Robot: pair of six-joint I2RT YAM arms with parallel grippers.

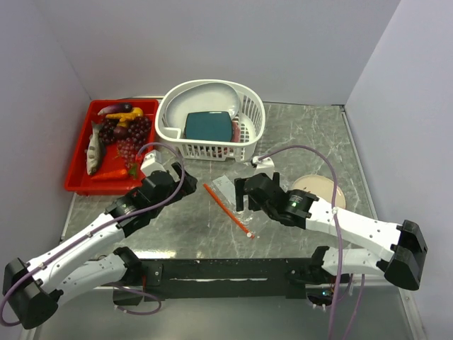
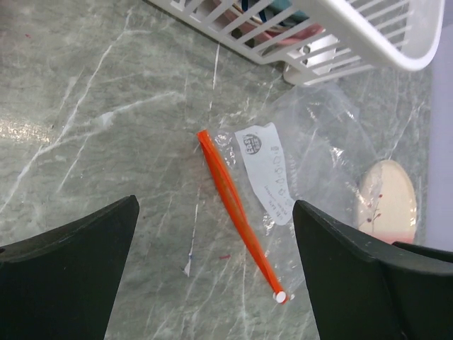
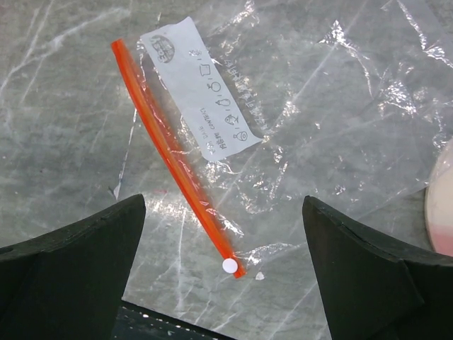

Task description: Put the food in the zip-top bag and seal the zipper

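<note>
**Status: both tools apart above the bag, food in the tray**

1. Left tool (image 2: 216, 205): the jaws stand wide apart and clamp nothing. The tool hangs over the surface (image 1: 304, 134), with the zipper (image 2: 237, 212) showing between its fingers.
2. Right tool (image 3: 225, 200): the jaws stand wide apart and clamp nothing. The tool hangs over the near end of the zipper.
3. Bag (image 1: 228, 185): it lies flat on the surface between the two tools, just in front of the basket (image 1: 249, 138). No food shows in it. A white label (image 3: 198, 88) sits beside the zipper.
4. Zipper: it runs diagonally along the left edge of the bag. A white bead (image 3: 229, 265) marks its near end. The wrist views do not show whether the mouth is sealed.
5. Food (image 1: 120, 134): all of it lies in the red tray (image 1: 75, 185) at the far left of the surface, well apart from the bag. The fish (image 1: 93, 150) lies along the left side, the carrot (image 1: 113, 172) at the near edge, the grapes (image 1: 131, 138) in the middle.
6. Plate (image 1: 320, 185): it rests to the right of the bag, partly hidden by the right arm.
</note>
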